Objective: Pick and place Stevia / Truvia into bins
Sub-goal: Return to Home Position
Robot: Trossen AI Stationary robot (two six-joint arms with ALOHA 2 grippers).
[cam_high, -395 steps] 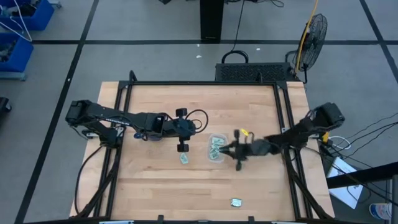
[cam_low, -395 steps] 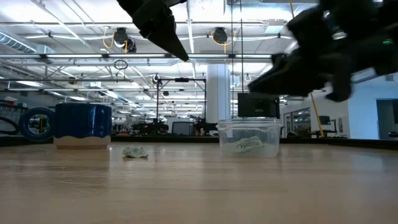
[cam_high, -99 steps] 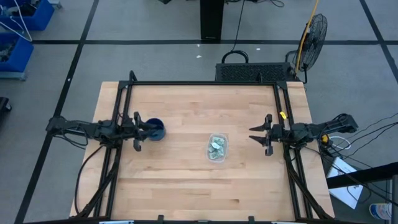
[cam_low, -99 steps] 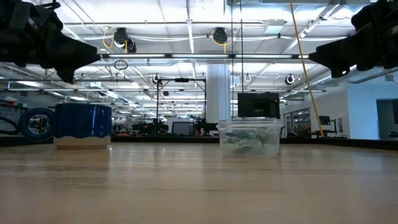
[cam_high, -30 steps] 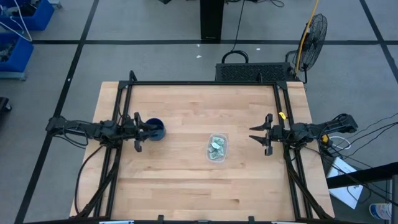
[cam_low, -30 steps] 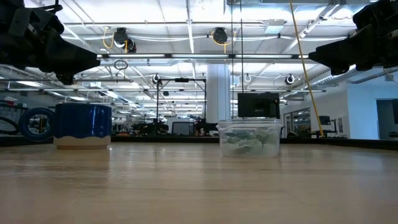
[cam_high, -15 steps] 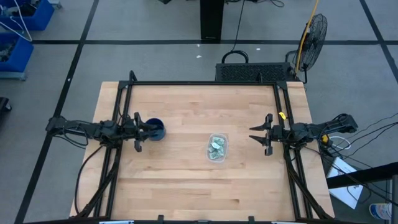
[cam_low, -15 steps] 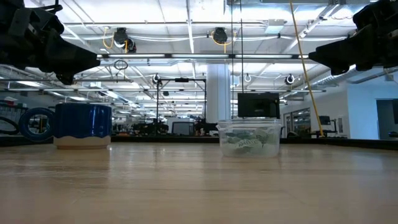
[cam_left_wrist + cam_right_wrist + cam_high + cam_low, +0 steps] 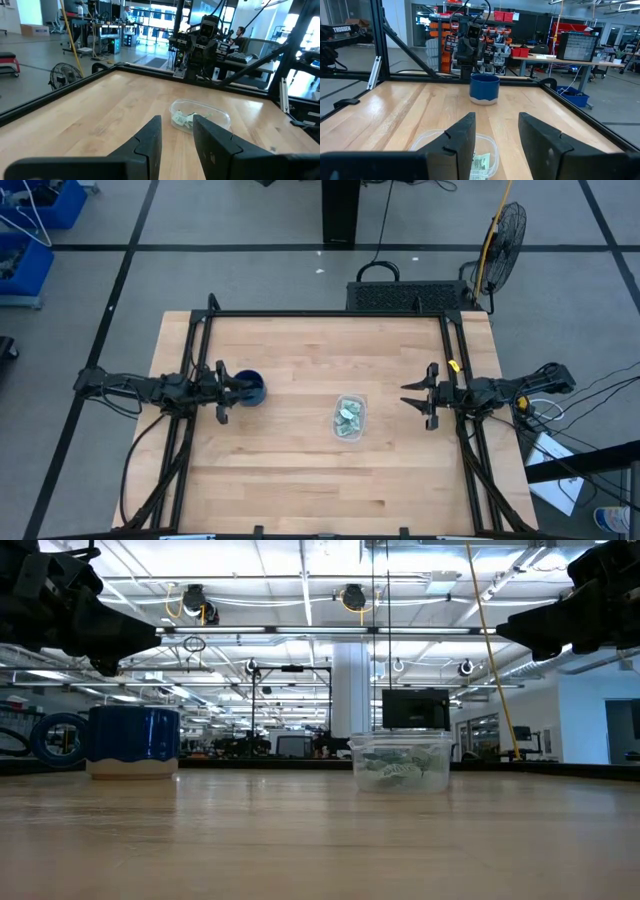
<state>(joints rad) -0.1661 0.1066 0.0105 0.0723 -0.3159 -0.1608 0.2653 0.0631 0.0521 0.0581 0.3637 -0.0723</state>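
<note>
High view: left pincer (image 9: 232, 390), right pincer (image 9: 408, 395) slightly parted, empty | low view: packets (image 9: 400, 772) behind tub (image 9: 400, 741) wall

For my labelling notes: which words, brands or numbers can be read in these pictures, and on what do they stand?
"TROSSEN": white letters on a dark robot part, right wrist view.
Pale green and white paper packets in the clear plastic tub: print too small to read.

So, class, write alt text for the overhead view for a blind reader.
A clear plastic tub holding green-and-white packets sits near the middle of a wooden table. The left gripper and right gripper wait open at opposite sides, a dark blue mug beside the left one.
</note>
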